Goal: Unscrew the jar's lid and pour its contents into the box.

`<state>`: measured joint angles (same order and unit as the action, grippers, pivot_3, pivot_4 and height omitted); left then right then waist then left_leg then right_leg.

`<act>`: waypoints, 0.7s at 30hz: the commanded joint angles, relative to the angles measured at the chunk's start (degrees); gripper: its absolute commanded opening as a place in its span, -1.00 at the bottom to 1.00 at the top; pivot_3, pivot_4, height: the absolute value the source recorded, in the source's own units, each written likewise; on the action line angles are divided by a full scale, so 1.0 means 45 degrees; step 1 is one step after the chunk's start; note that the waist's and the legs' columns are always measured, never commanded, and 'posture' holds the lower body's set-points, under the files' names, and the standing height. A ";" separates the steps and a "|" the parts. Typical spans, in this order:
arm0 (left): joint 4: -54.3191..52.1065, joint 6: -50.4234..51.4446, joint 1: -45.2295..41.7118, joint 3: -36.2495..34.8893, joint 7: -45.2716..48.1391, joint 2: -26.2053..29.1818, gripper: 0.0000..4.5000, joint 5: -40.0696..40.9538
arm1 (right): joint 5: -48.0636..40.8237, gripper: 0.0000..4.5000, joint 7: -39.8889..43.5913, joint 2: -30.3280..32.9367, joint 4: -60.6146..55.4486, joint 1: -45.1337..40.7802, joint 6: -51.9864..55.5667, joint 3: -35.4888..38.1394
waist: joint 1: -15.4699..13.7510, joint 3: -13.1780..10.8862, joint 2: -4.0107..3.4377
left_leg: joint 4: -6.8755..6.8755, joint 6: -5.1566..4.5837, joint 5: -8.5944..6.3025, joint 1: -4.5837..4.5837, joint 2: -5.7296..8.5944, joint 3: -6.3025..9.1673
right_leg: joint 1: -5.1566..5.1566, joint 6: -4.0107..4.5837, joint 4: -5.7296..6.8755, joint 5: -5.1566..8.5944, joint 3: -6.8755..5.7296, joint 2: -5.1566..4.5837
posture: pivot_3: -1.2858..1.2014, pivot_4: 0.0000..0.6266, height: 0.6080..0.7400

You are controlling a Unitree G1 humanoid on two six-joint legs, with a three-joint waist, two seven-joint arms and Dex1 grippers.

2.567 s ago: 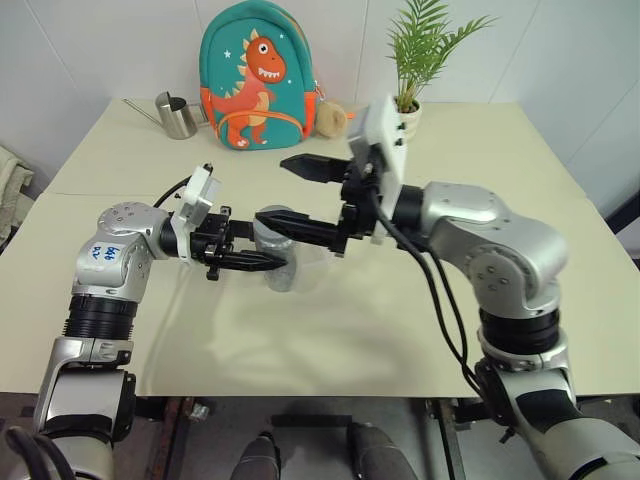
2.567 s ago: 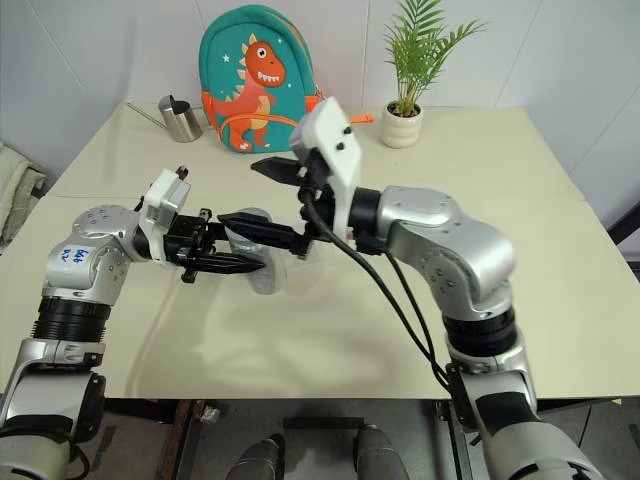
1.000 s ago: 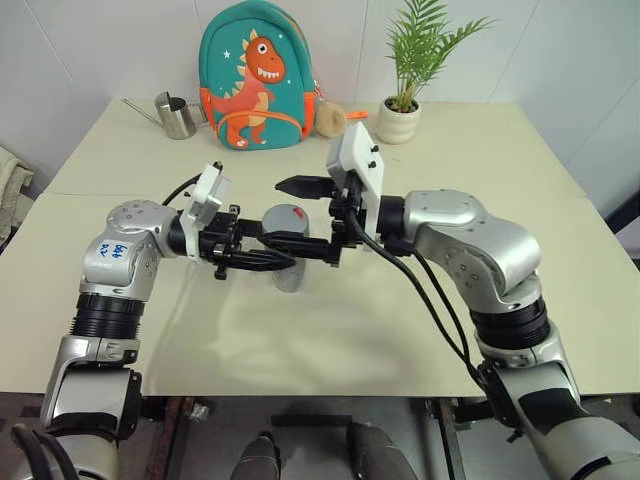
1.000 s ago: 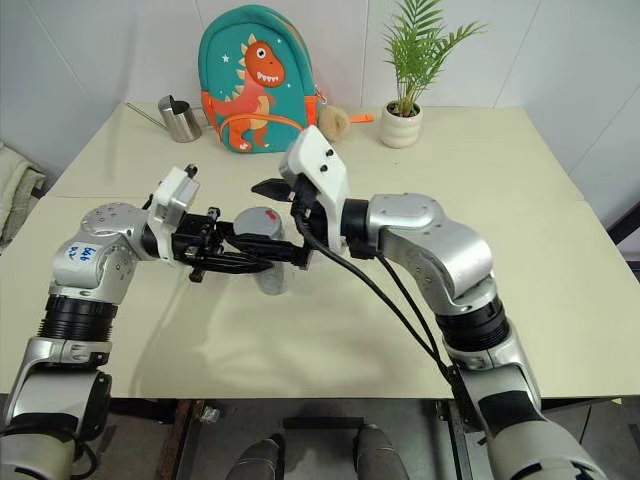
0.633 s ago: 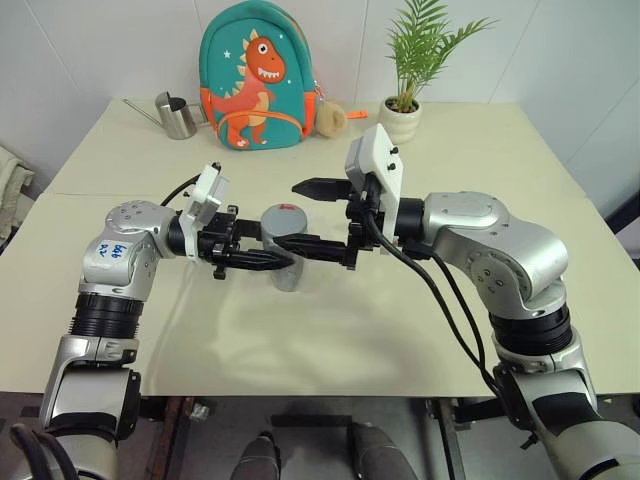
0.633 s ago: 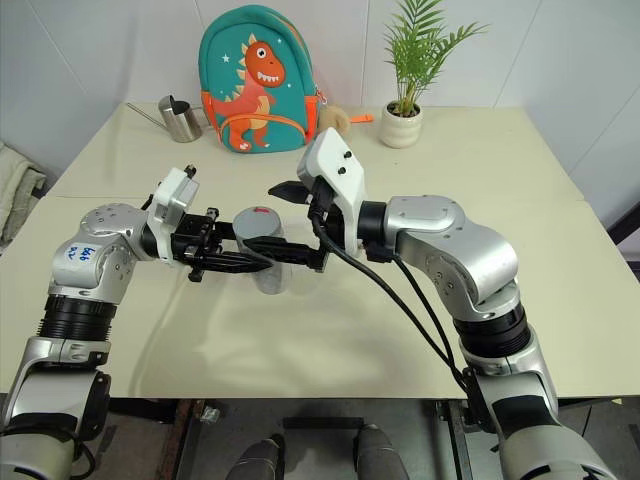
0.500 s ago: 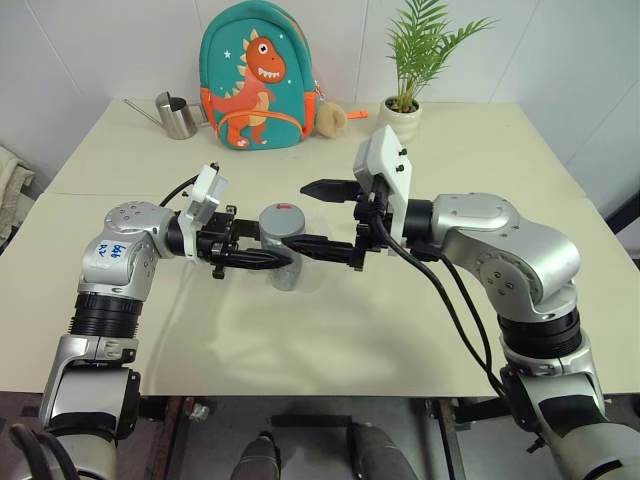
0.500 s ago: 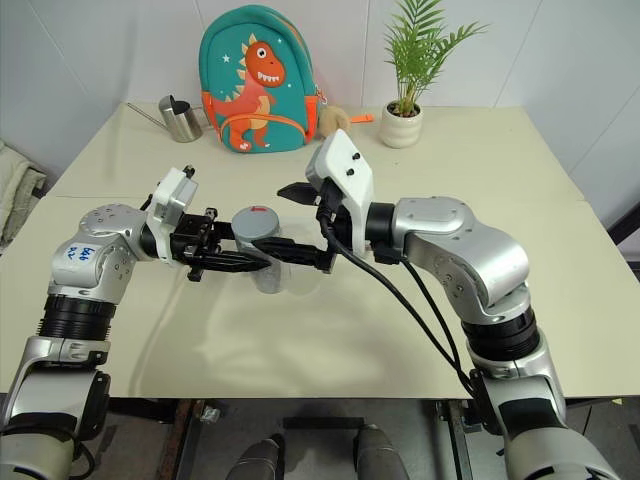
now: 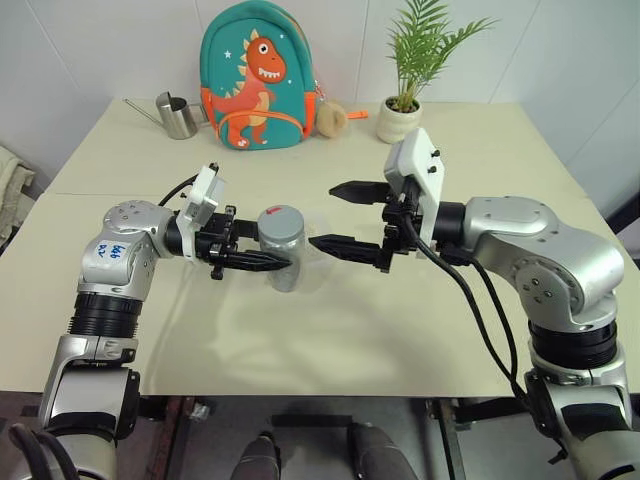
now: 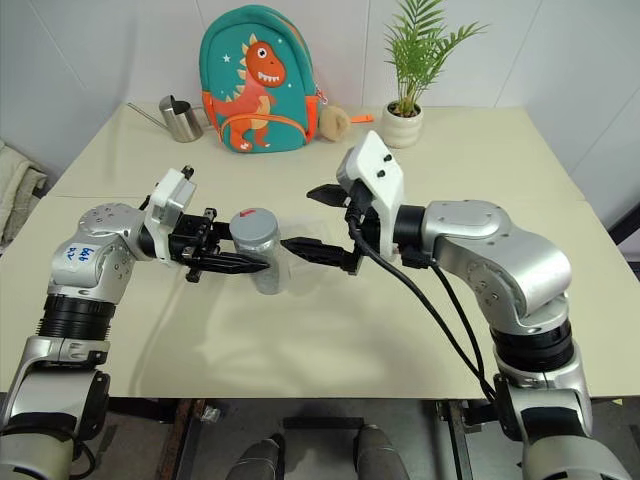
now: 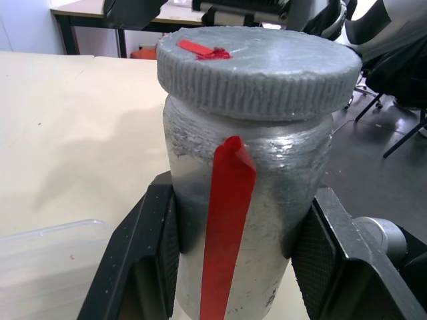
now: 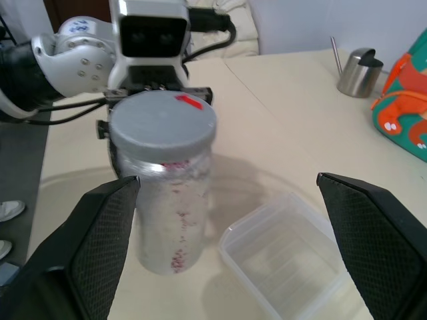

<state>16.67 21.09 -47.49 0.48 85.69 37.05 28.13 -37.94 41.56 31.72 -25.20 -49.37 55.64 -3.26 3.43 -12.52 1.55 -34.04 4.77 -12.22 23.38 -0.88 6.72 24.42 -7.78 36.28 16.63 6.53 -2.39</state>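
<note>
The jar (image 9: 282, 258) is held upright above the table's middle, silver-grey with a red strip (image 11: 227, 220) down its side. The grey lid (image 9: 280, 219) sits on top of it. My left gripper (image 9: 268, 256) is shut on the jar's body, with one finger (image 11: 137, 257) on each side. A few small reddish bits (image 12: 177, 219) show through the jar's wall. My right gripper (image 9: 323, 215) hangs open just right of the jar, level with the lid and not touching it. The clear box (image 12: 260, 212) lies on the table below and beside the jar.
At the back of the table stand a teal dinosaur backpack (image 9: 256, 78), a steel watering can (image 9: 178, 116), a small plush toy (image 9: 331, 118) and a potted plant (image 9: 404, 112). Bare tabletop (image 9: 330, 330) stretches toward the front edge.
My right gripper, whose open fingers stood on either side of the lid, has drawn back to the right. The left gripper and the jar have stayed put.
</note>
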 commanded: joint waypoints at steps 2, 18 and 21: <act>-0.0081 -0.0209 -0.0336 -0.0198 0.0098 0.0120 -0.17 0.0012 | -0.0514 0.98 -0.0234 -0.0135 -0.0406 -0.0443 0.0035 0.0485 | -0.0010 0.0000 0.0000 | -0.0001 -0.0001 0.0001 0.0000 0.0000 0.0000 | -0.0001 0.0000 0.0001 0.0000 0.0000 0.0000 | 0.03 -0.52 1.00; -0.0008 -0.0521 -0.0534 -0.0120 0.0083 -0.0291 -0.17 0.0034 | -0.0590 0.98 0.0005 -0.2705 0.1694 -0.1589 -0.0951 -0.0361 | -0.0007 0.0000 -0.0001 | -0.0001 -0.0002 0.0001 0.0001 0.0000 0.0002 | 0.0001 0.0000 0.0007 0.0000 -0.0001 -0.0001 | 0.03 -0.52 1.00; -0.0089 -0.0462 -0.0499 -0.0144 0.0065 -0.0291 -0.17 0.0085 | -0.0339 0.98 0.0397 -0.2878 0.2138 -0.1641 -0.1403 -0.0720 | 0.0005 0.0000 -0.0001 | -0.0002 -0.0002 0.0001 -0.0001 0.0000 0.0001 | 0.0001 0.0000 0.0015 0.0000 -0.0001 0.0000 | 0.03 -0.52 1.00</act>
<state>18.14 19.27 -48.83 0.60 85.89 35.85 27.78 -39.65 42.18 19.38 -15.12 -55.32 51.26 -6.40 3.46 -12.52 1.55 -34.05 4.76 -12.21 23.37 -0.88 6.73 24.43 -7.78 36.37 16.63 6.53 -2.38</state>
